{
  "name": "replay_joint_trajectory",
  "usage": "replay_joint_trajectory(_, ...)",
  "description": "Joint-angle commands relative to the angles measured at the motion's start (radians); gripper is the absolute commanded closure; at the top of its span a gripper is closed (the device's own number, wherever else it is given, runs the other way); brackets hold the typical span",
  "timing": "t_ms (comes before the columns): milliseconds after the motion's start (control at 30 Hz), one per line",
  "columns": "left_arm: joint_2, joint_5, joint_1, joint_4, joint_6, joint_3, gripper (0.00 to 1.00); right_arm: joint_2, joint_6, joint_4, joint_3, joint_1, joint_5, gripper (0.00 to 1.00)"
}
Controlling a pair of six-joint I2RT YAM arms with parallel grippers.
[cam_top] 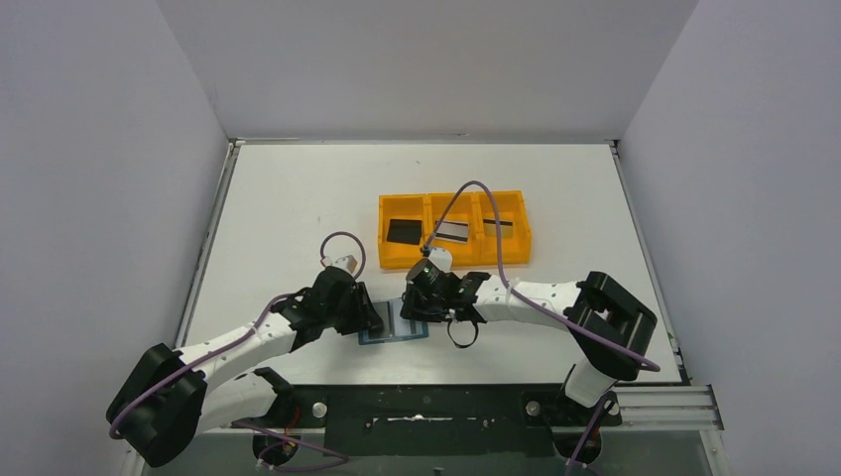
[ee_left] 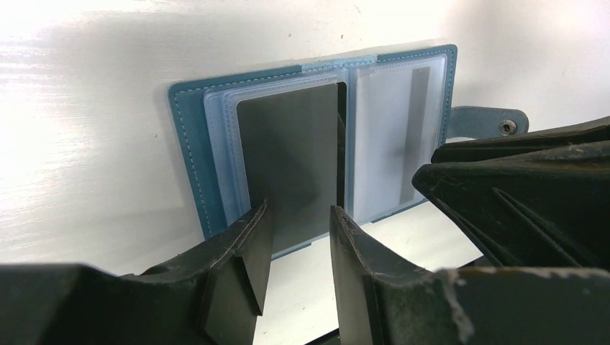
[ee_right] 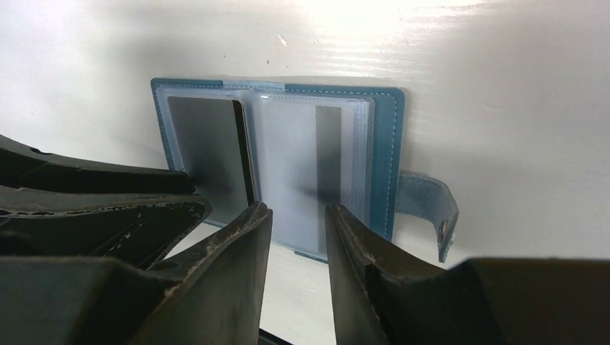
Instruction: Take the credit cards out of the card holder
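**Two empty grippers wait at the open holder, two cards inside**

The holder (cam_top: 393, 328) lies open and flat on the table (cam_top: 298, 218), close to the near edge and between the two arms. Laid out this way, both pocket faces look up, so each arm has its own half to work on.

The black card (ee_left: 288, 158) sits in the left clear sleeve and reaches to the sleeve's near edge, where a finger could catch it. The striped card (ee_right: 306, 172), silver-grey with a dark band, sits in the right sleeve. It appears to be fully inside. The tab (ee_right: 430, 208) hangs unfastened off the right edge.

The left gripper (ee_left: 298, 230) hovers at the near edge of the left half. Its jaws are parted and nothing is between them, and the gap lines up with the black card's near end. The right gripper (ee_right: 298, 223) is placed the same way over the right half, released and empty. I cannot tell whether any fingertip touches the holder.

A thin wallet like this would probably slide if pulled, so one arm will likely pin it while the other draws a card nearward.

Just beyond, on the far side, the tray (cam_top: 451, 261) has a card in each compartment: a loose black card (cam_top: 404, 230), a silver card (cam_top: 454, 232) and a third card (cam_top: 499, 226). The tray looks like the drop place, and the job seems partly done.
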Motion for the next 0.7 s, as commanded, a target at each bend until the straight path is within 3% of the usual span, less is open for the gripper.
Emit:
replay_joint_trajectory(0,0.013,0.003,0.003,-0.018,0.019,-0.021,0.66,0.033,0.002,-0.03,0.027,0.006,0.05,0.65)
replay_joint_trajectory(433,0.007,0.012,0.004,-0.017,0.019,-0.022,0.67,0.056,0.019,0.001,-0.008,0.006,0.027,0.61)
replay_joint_trajectory(667,0.012,0.039,0.004,0.015,0.022,-0.034,0.7,0.067,-0.022,0.072,0.015,0.012,-0.039,0.67)
